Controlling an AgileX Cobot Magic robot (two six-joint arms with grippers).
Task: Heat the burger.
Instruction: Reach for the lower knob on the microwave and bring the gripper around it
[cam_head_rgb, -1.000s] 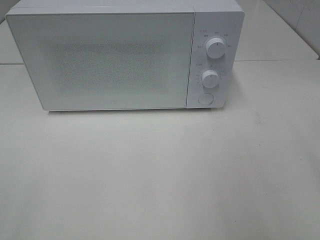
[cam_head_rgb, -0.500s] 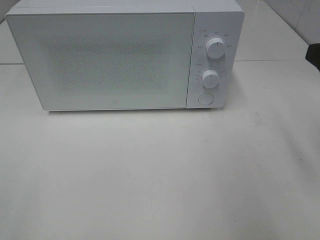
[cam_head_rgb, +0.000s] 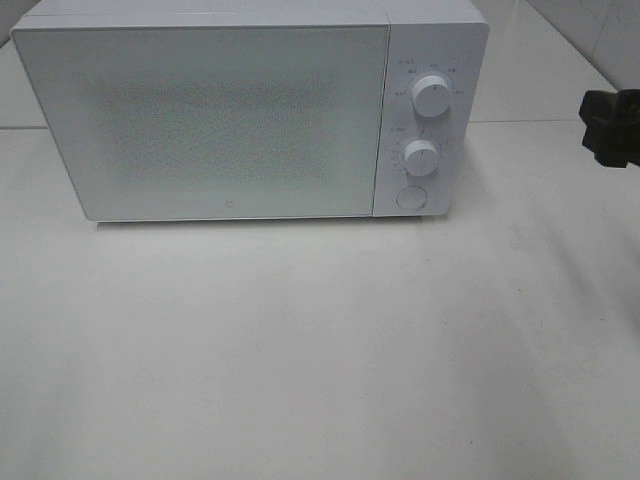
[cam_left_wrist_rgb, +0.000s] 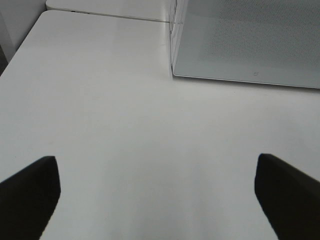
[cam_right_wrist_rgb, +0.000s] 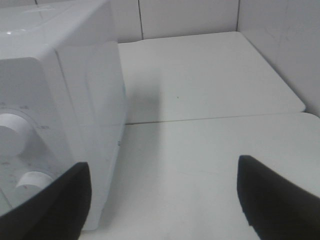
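Note:
The burger is out of view in every frame. A white microwave (cam_head_rgb: 250, 110) stands at the back of the table with its door shut; it also shows in the left wrist view (cam_left_wrist_rgb: 245, 40) and the right wrist view (cam_right_wrist_rgb: 55, 100). My right gripper (cam_head_rgb: 612, 125) shows at the right edge of the high view, to the right of the microwave's knobs (cam_head_rgb: 431, 96); in its wrist view (cam_right_wrist_rgb: 165, 200) the fingers stand wide apart and empty. My left gripper (cam_left_wrist_rgb: 160, 200) is open and empty over bare table, in front of the microwave's left corner.
The white table (cam_head_rgb: 320, 340) spreads in front of the microwave. The microwave's panel carries two knobs and a round button (cam_head_rgb: 410, 198). A tiled wall (cam_right_wrist_rgb: 280, 45) rises behind and to the right of the table.
My right gripper has come into the high view from the right edge, moving left toward the microwave's control panel. Nothing else has moved.

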